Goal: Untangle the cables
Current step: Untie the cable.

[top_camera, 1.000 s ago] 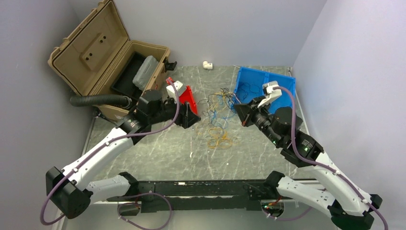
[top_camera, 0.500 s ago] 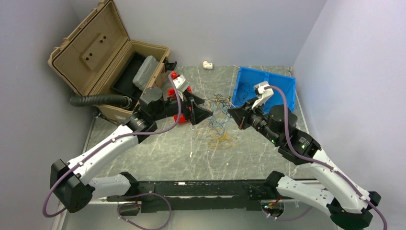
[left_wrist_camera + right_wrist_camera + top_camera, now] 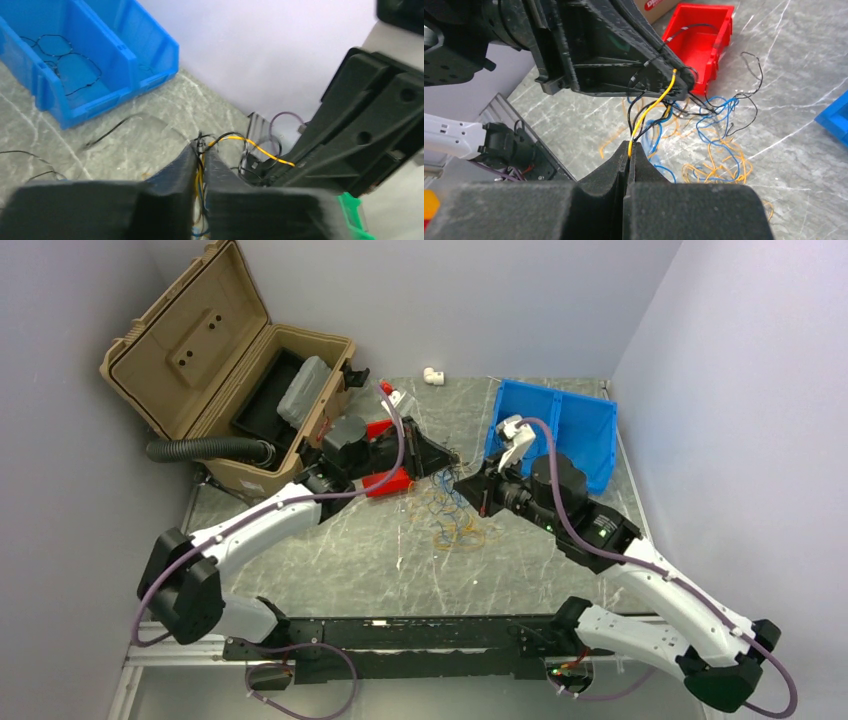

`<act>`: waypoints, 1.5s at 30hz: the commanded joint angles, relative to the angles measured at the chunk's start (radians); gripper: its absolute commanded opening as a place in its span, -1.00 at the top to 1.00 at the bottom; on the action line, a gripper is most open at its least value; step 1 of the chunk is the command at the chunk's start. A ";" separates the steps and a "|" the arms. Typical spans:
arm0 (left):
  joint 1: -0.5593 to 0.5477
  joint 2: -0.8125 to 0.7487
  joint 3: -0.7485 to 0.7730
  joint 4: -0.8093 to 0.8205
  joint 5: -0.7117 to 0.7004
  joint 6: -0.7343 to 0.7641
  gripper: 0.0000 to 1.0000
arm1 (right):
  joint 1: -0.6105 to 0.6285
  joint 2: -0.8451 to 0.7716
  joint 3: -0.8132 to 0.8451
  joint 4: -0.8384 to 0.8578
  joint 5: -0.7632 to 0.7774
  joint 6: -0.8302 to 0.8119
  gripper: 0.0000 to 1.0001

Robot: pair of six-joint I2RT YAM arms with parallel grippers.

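Note:
The cables (image 3: 455,518) are thin orange, blue and dark wire loops in a loose tangle on the marble table between the two arms. Some are lifted off the table. My left gripper (image 3: 452,458) (image 3: 201,149) is shut on a bundle of yellow, blue and dark strands. One yellow strand (image 3: 260,148) (image 3: 651,112) runs taut from it to my right gripper (image 3: 463,483) (image 3: 629,146), which is shut on that strand's other end. The two grippers' tips stand close together above the tangle. More orange and blue loops (image 3: 716,162) lie on the table below.
A red bin (image 3: 390,482) (image 3: 719,45) sits under the left wrist. A blue bin (image 3: 590,440) (image 3: 150,50) at the right holds a few dark loops. An open tan case (image 3: 230,370) and a black ribbed hose (image 3: 205,448) are at the back left, a white fitting (image 3: 433,375) by the wall.
My left gripper has moved right to the raised strands and closed on them. My right gripper has shifted left, still holding the yellow strand.

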 commanded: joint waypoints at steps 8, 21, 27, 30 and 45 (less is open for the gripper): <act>0.183 -0.060 -0.175 0.101 -0.011 -0.170 1.00 | -0.004 -0.089 -0.093 -0.152 0.370 0.154 0.89; 0.172 -0.195 -0.233 -0.033 0.108 -0.008 1.00 | -0.012 -0.218 -0.201 0.014 0.210 0.049 -0.14; 0.056 -0.165 -0.142 -0.132 0.111 0.067 1.00 | -0.010 -0.111 -0.173 0.172 -0.195 -0.070 -0.39; 0.037 -0.155 -0.144 -0.083 0.128 0.030 1.00 | -0.009 -0.053 -0.171 0.226 -0.304 -0.077 -0.45; 0.005 -0.131 -0.152 -0.050 0.137 -0.007 1.00 | -0.010 -0.050 -0.210 0.261 -0.167 -0.014 1.00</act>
